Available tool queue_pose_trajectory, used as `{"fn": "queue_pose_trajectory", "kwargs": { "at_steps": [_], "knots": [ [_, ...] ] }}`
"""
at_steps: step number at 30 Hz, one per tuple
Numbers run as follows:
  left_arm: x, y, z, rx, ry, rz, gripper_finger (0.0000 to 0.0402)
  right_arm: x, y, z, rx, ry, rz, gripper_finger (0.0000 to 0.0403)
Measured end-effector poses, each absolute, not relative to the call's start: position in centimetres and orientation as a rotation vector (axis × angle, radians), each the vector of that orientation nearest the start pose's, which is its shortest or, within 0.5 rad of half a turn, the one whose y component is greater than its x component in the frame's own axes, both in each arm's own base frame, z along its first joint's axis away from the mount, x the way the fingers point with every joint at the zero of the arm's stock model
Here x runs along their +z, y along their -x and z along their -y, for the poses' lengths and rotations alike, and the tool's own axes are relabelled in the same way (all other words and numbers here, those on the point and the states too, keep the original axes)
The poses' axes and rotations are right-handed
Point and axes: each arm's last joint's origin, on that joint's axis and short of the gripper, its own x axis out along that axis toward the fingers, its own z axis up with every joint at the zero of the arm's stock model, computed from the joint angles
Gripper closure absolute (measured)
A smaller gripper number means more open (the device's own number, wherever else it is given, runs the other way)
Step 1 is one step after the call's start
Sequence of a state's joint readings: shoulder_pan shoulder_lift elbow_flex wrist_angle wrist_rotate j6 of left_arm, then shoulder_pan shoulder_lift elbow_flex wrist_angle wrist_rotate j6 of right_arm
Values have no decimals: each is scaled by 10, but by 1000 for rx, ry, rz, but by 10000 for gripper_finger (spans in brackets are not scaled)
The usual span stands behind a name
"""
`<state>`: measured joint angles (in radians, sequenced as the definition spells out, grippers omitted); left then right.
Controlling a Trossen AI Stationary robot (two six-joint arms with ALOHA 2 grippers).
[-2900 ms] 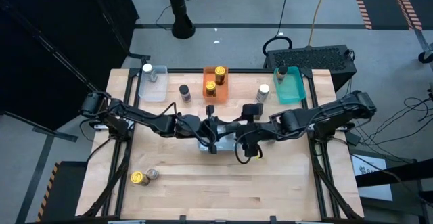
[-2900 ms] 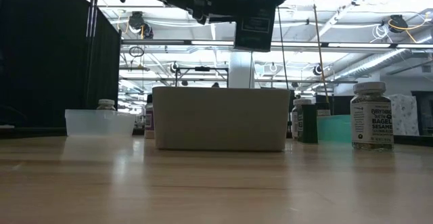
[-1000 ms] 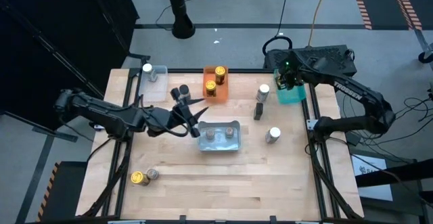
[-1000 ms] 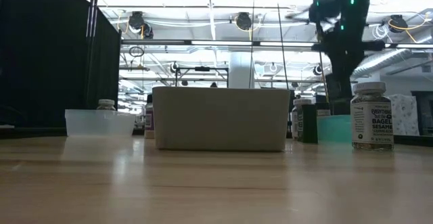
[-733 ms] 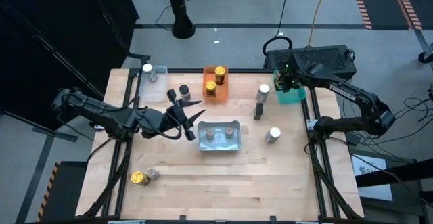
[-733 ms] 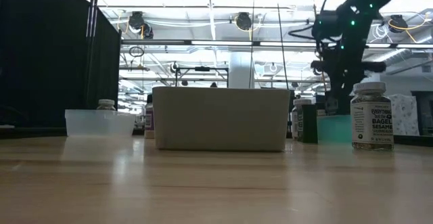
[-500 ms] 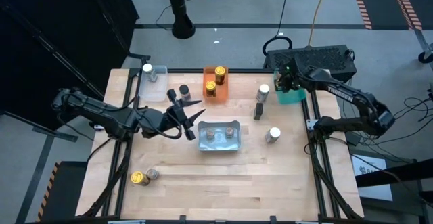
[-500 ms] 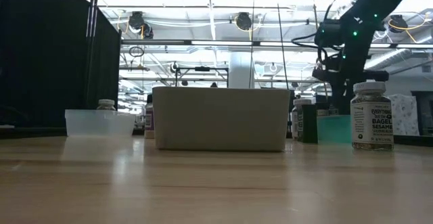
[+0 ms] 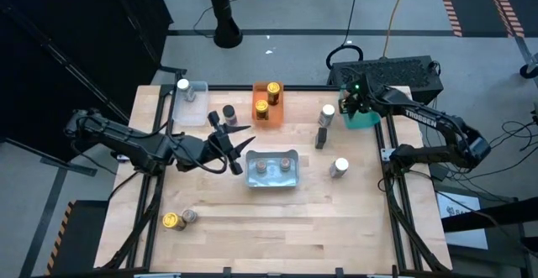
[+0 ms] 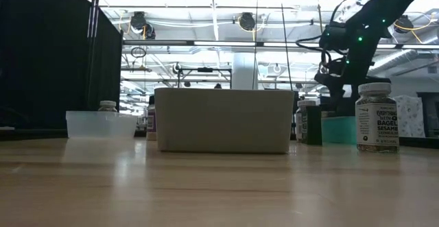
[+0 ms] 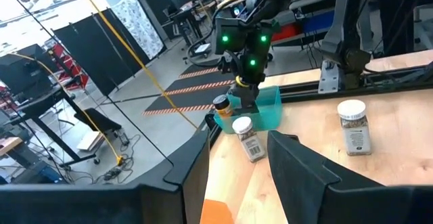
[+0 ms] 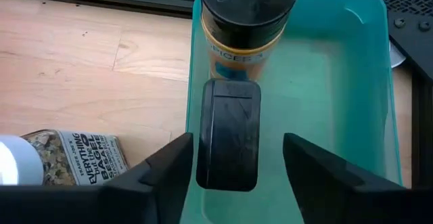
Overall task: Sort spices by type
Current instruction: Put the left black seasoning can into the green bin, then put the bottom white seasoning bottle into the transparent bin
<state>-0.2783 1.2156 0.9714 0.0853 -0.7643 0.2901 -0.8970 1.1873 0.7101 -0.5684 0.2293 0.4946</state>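
Observation:
My right gripper hangs open over the teal bin at the table's far right. In the right wrist view its fingers stand on either side of a black oblong jar on the bin floor, without touching it. A black-lidded jar with a yellow label stands beside it in the same bin. My left gripper hovers open left of the grey bin, which holds two brown-lidded jars. One black-lidded jar stands just beyond it.
The orange bin holds two gold-lidded jars, and the clear bin holds a white-lidded one. White-lidded jars and a dark jar stand right of centre. Two jars sit at the near left corner.
My right gripper has come down from above into the teal bin, moving far toward the table's right. My left gripper has drawn back a little toward the table's left edge, away from the grey bin, and then kept still.

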Motion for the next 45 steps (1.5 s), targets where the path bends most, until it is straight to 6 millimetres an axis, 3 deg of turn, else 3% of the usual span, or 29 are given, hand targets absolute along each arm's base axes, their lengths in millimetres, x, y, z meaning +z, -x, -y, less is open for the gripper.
{"fn": "queue_pose_trajectory", "kwargs": {
  "at_steps": [4,9,14,21,30,37,45],
  "knots": [
    [336,-263,54,462,-363,-209,246,210,-128,171,-1265,-746,-752,180],
    [330,-262,54,465,-295,-240,246,230,-126,158,-1228,-697,-646,187],
    [316,-257,57,463,-181,-343,246,261,-131,125,-1066,-570,-491,190],
    [300,-247,71,415,-4,-446,246,292,-153,71,-686,-354,-323,190],
    [293,-235,107,77,402,-594,246,304,-172,23,-362,-265,-245,190],
    [273,-221,110,204,767,-880,259,307,-174,9,-287,-235,-222,190],
    [255,-224,119,195,935,-1131,293,305,-175,6,-271,-231,-248,190]
  ]
}}
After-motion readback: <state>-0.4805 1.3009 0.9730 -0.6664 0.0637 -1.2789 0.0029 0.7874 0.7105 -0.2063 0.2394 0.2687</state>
